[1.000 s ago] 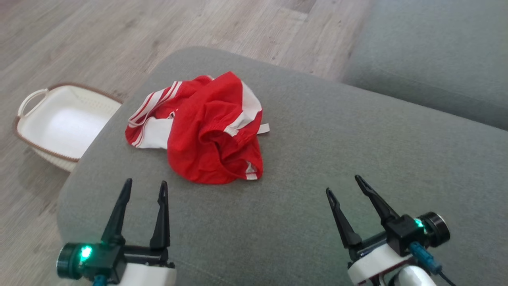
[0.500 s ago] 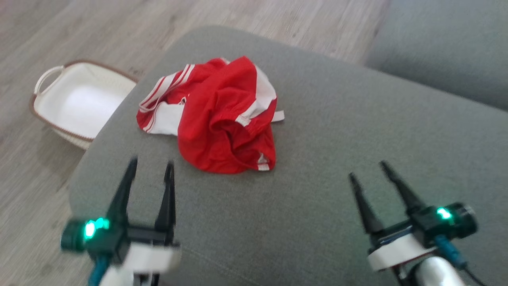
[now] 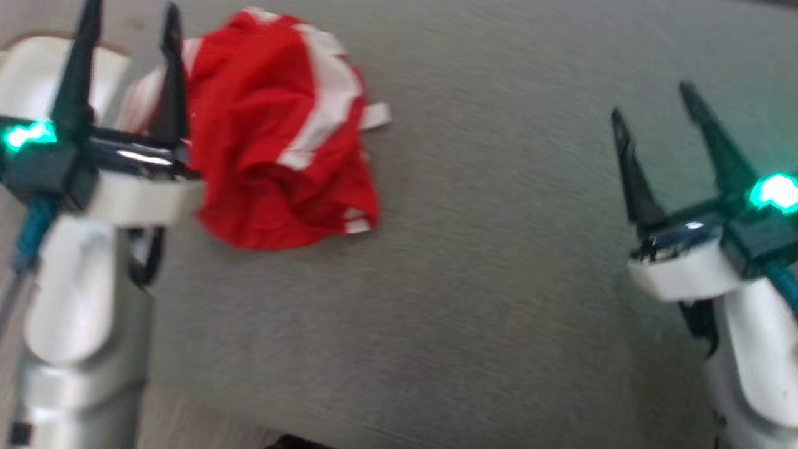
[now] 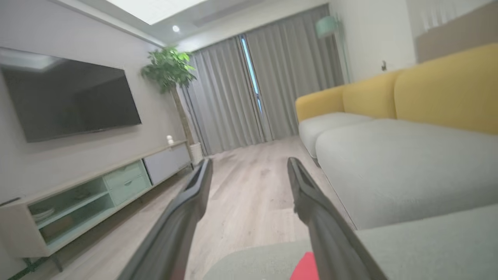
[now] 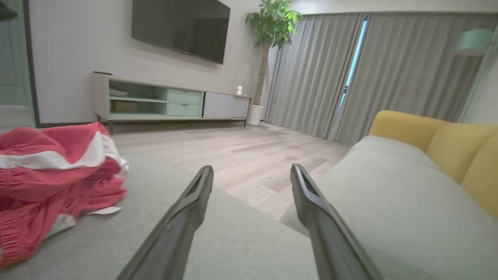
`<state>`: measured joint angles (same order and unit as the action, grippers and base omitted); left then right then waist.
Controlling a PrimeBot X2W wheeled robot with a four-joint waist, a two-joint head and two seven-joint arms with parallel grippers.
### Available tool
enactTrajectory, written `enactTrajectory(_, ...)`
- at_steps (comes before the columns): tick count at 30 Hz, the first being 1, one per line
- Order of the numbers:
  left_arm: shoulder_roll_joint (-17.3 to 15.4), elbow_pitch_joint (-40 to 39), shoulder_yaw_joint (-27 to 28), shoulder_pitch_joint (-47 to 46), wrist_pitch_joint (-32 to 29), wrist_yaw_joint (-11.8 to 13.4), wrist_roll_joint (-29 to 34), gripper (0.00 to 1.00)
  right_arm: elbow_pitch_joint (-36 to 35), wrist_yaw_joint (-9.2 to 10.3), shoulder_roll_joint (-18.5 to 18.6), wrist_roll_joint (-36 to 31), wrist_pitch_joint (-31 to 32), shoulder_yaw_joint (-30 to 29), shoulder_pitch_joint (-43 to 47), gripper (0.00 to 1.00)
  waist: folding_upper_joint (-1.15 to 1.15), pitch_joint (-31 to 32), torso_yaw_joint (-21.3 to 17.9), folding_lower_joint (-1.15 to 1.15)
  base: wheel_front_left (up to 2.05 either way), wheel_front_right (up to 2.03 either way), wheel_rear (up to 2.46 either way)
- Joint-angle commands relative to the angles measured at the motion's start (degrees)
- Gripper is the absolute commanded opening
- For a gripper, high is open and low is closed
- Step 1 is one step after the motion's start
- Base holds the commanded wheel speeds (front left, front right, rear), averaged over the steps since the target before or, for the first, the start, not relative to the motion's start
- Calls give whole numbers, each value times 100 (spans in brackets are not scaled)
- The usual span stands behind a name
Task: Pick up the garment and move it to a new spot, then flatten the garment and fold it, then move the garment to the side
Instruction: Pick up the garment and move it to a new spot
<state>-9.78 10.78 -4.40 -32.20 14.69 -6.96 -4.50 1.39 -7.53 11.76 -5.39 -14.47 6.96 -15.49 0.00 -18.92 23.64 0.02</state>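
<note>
- The whole head view has swung since a second ago. The camera has tipped down and in as the robot bends, so the shift across the frame is the camera's doing, not the cloth's.
- The garment (image 3: 274, 131) lies in the same crumpled heap on the grey sofa cushion (image 3: 499, 280). It is red with white bands, and its white tag (image 3: 374, 115) pokes out on the right as before. It now sits toward the upper left of the head view.
- The left pincer (image 3: 132, 19) has come forward. A second ago it was short of the heap's near edge, and now its fingers stand along the heap's left side, overlapping it in the head view.
- Motion blur hides whether the left pincer touches the cloth. In the left wrist view only a sliver of red shows at the bottom edge beside one finger, and the fingers point out across the room rather than down into the fabric.
- The right pincer (image 3: 651, 103) has advanced too, but it stays over bare cushion, well apart from the heap. In the right wrist view the garment (image 5: 50, 175) lies off to the left.
- Both pincers are spread wide and hold nothing.
- For the task, the reach for the first pick-up looks to be under way and nothing is done yet. The left arm seems the likelier to grasp, and it would probably need to tip down onto the cloth first.
</note>
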Motion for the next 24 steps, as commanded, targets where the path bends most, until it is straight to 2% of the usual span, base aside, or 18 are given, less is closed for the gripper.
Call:
enactTrajectory(1, -396, 79, 226, -322, -139, -22, -67, 100, -260, 4, 35, -15, -52, 58, -255, 100, 0, -598, -827, -2, 0, 0, 0)
enactTrajectory(5, -807, 705, 193, -799, -766, -42, -288, 100, -314, 4, -101, 14, -52, -111, -479, 100, 0, -740, -1322, -2, 0, 0, 0)
enactTrajectory(9, -1169, 1455, 237, -1007, -1785, -48, -599, 100, -328, 4, -239, 23, -52, -95, -464, 100, 0, -761, -1718, -2, 0, 0, 0)
enactTrajectory(14, -1672, 2237, 357, -932, -2884, -33, -738, 100, -362, 4, -345, 39, -52, -99, -415, 100, 0, -754, -2151, -2, 0, 0, 0)
enactTrajectory(17, -1917, 2550, 475, -738, -3318, 84, -764, 100, -370, 4, -380, 45, -52, -109, -386, 100, 0, -756, -2356, -2, 0, 0, 0)
enactTrajectory(18, -1980, 2632, 500, -668, -3410, 102, -773, 75, -376, 4, -390, 43, -52, -113, -374, 100, 0, -756, -2405, -2, 0, 0, 0)
enactTrajectory(20, -2070, 2705, 581, -527, -3470, 160, -817, 0, -389, 4, -408, 41, -52, -137, -349, 100, 0, -763, -2484, -2, 0, 0, 0)
enactTrajectory(24, -2114, 2616, 653, -398, -3271, 250, -854, 0, -408, 4, -416, 36, -52, -216, -281, 100, 0, -752, -2502, -2, 0, 0, 0)
